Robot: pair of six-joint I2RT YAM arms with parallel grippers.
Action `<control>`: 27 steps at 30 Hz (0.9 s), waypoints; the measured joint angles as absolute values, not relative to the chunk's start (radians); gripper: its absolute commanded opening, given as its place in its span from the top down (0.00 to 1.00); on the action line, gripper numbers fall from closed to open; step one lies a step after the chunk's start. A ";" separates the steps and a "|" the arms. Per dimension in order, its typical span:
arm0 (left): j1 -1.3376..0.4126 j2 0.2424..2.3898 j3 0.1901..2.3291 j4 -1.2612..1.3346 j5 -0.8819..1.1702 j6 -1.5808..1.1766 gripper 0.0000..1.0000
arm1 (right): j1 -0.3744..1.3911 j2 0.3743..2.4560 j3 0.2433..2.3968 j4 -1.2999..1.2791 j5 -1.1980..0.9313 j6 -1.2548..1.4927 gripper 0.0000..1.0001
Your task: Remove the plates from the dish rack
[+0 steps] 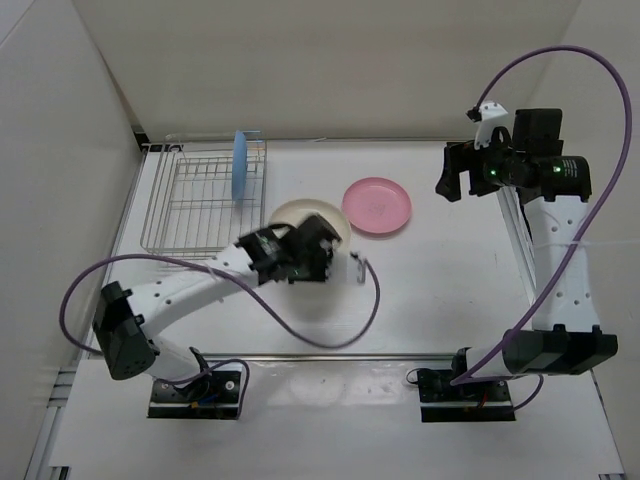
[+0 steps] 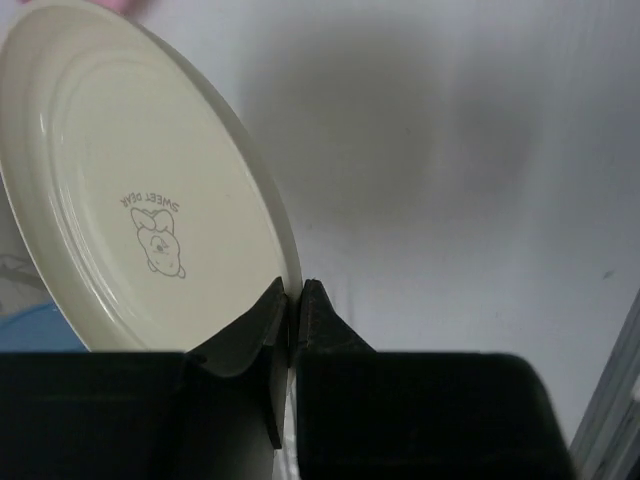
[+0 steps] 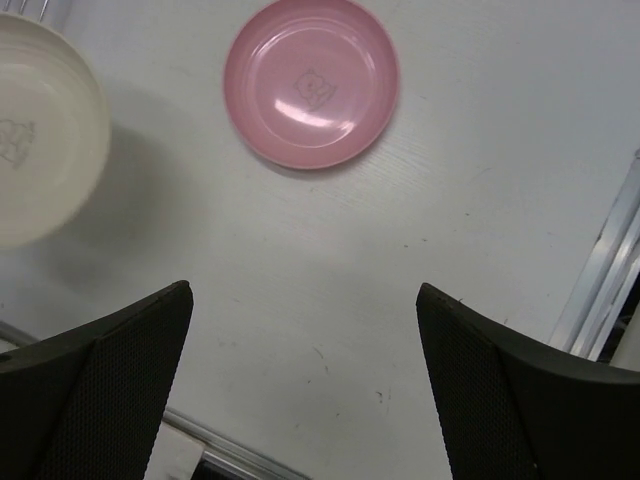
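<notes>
- L claw is clamped on the rim of the cream plate. It's a thin pinch, only the lip is caught.
- The plate's out of the dish rack, over the tabletop just beside the pink plate, which lies flat. There's a shadow under it in the R wrist view, so I judge it's not down yet.
- Step in hand, I reckon: pass the cream one to the R claw. I'd bring it across, hold it steady, and keep a gap to the pink so the rims don't clash.
- Let go only once the R claw has shut on it. Too early = drop, clatter, maybe a slide.
- R claw is spread wide w/ nothing in it, off to the right and well apart, ready to take the plate.
- That leaves the blue plate, standing on edge in the rack.
</notes>
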State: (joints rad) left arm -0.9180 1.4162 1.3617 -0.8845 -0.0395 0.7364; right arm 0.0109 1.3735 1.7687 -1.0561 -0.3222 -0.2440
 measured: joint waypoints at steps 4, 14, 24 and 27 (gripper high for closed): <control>-1.151 1.449 1.205 -0.882 -0.321 0.883 0.89 | 0.058 1.424 1.789 -1.091 -0.343 -0.257 0.05; -1.399 1.549 1.408 -0.713 -0.595 1.073 0.89 | 0.208 1.467 1.773 -1.125 -0.356 -0.299 0.07; -1.429 1.633 1.478 -0.679 -0.621 1.108 0.89 | 0.225 1.468 1.743 -1.115 -0.334 -0.308 0.61; -1.429 1.646 1.495 -0.681 -0.619 1.107 0.89 | 0.230 1.468 1.736 -1.108 -0.319 -0.304 0.86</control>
